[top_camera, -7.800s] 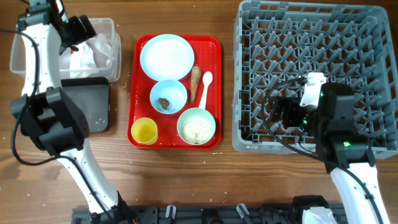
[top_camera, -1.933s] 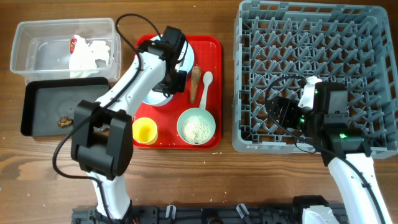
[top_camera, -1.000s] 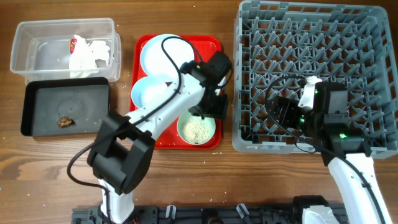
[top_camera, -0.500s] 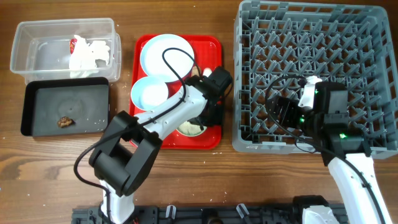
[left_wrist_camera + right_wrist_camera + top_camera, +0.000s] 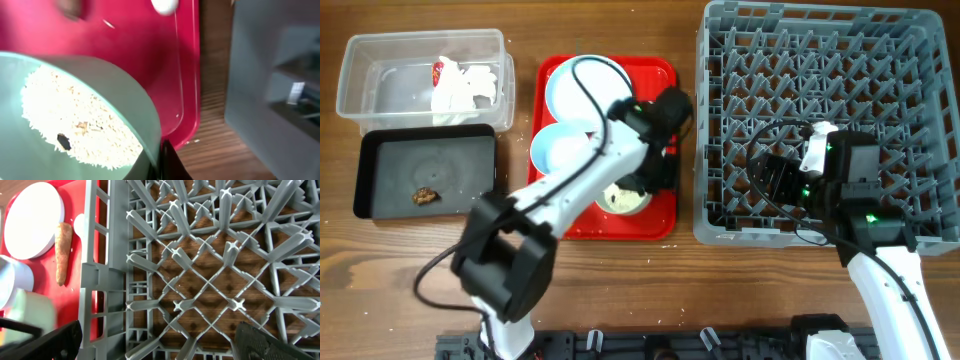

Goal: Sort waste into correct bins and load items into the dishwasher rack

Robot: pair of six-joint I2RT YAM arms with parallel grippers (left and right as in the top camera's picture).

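My left gripper (image 5: 652, 180) is shut on the right rim of a mint bowl (image 5: 623, 199) of white rice (image 5: 75, 117) just above the flat red tray (image 5: 665, 72). In the left wrist view the rim sits pinched between the jaws of that gripper (image 5: 161, 152). A pale blue plate (image 5: 582, 85) and an empty blue bowl (image 5: 558, 150) lie further left. The brown stick (image 5: 62, 252) and spoon (image 5: 79, 222) show beside the plate; the left arm covers them from above. My right gripper (image 5: 155, 345) hangs open over the grey dishwasher rack (image 5: 820, 60), holding nothing. The yellow cup is hidden.
The clear tub (image 5: 380, 85) at the far left holds the crumpled napkin (image 5: 468, 85) and the wrapper (image 5: 440, 70). In front of it the black tray (image 5: 460, 170) holds a small brown lump (image 5: 423, 196). A narrow strip of bare wood (image 5: 215, 145) separates red tray and rack.
The left gripper came down on the rice bowl's right rim and shut on it. The bowl has shifted slightly left. The right arm has not moved.
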